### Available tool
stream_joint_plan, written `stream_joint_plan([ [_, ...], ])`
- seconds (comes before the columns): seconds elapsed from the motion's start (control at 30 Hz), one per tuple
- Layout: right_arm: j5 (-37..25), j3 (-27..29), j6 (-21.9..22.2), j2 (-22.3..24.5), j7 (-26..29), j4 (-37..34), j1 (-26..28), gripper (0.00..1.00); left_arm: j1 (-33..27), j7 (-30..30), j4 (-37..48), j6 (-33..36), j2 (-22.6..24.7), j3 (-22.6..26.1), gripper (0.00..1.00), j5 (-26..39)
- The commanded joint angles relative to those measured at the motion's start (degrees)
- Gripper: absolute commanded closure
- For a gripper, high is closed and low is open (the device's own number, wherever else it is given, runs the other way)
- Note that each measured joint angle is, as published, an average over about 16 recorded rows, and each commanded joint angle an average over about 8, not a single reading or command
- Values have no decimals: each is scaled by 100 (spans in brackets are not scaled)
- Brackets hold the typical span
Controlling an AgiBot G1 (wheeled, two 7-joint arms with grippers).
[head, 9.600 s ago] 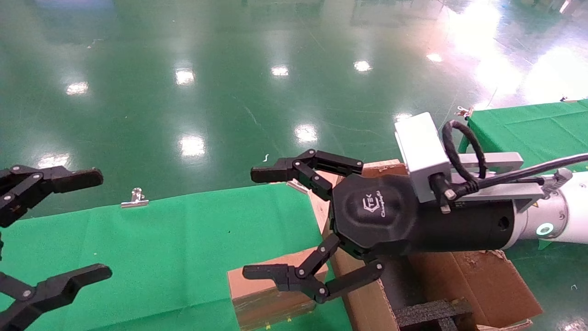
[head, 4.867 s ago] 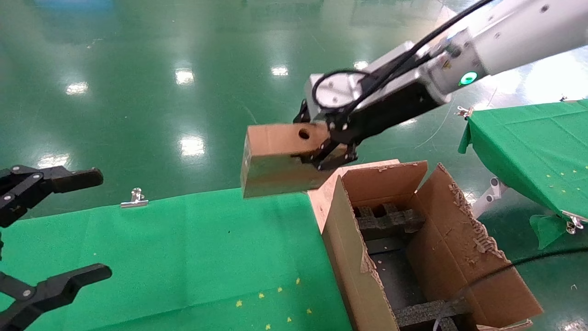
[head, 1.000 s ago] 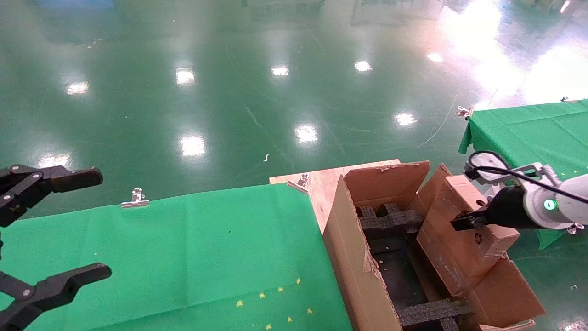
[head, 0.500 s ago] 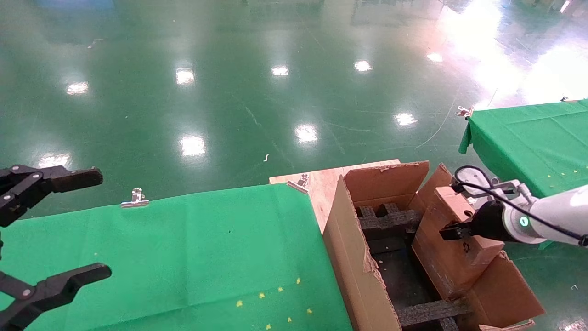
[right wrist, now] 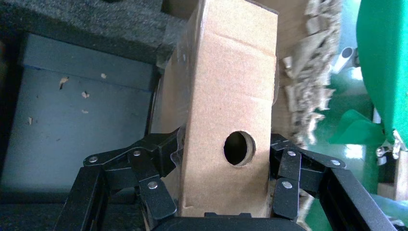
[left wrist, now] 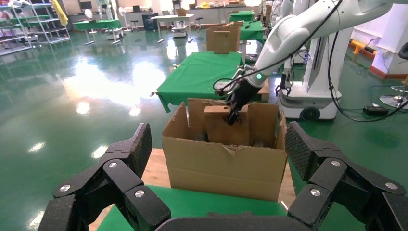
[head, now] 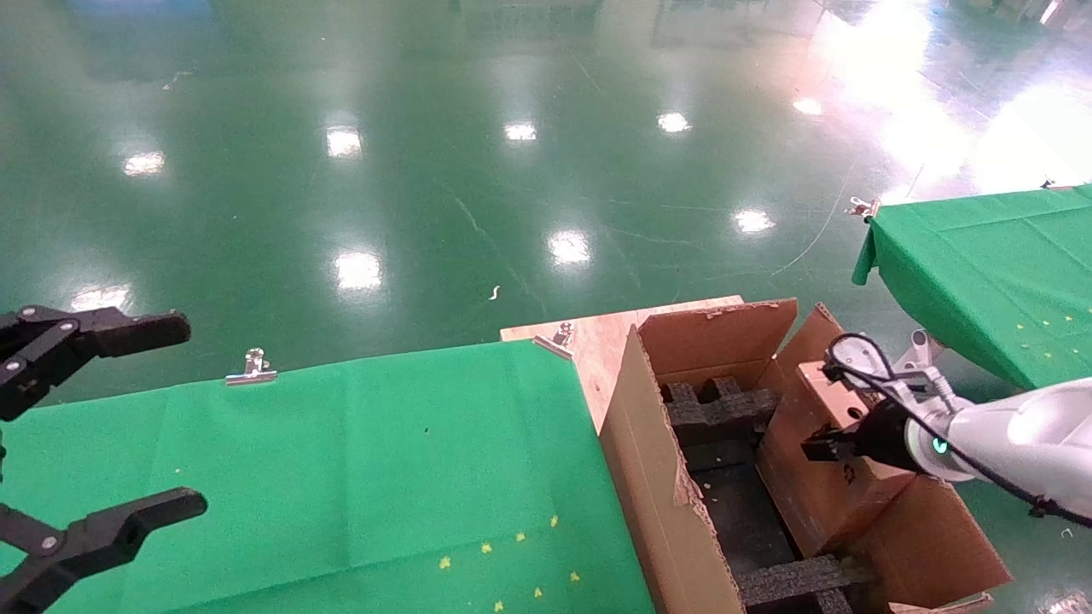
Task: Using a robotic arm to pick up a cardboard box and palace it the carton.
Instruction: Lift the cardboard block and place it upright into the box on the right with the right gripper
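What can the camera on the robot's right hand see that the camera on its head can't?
Only the right wrist view shows the right gripper with its fingers pressed on both sides of the cardboard box, and the round hole from close by.

Only the head view shows the whole carton, the green table and the parked left gripper off to the left.

Both show the box going into the carton, above the black foam.

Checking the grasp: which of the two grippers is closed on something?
The right gripper: it clamps the cardboard box inside the carton. The left gripper is open.
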Motion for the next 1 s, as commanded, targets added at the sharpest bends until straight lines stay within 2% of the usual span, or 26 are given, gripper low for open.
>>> stream_joint_plan([
  [0.03, -72, -13, 51, -34, 120, -2, -77, 100, 0, 0, 0, 0, 0, 0, 0, 0],
  [0.6, -549, -89, 191, -249, 898, -84, -577, 100, 0, 0, 0, 0, 0, 0, 0, 0],
  [1.0, -589, -164, 381, -429, 1000, -368, -809, 100, 0, 0, 0, 0, 0, 0, 0, 0],
])
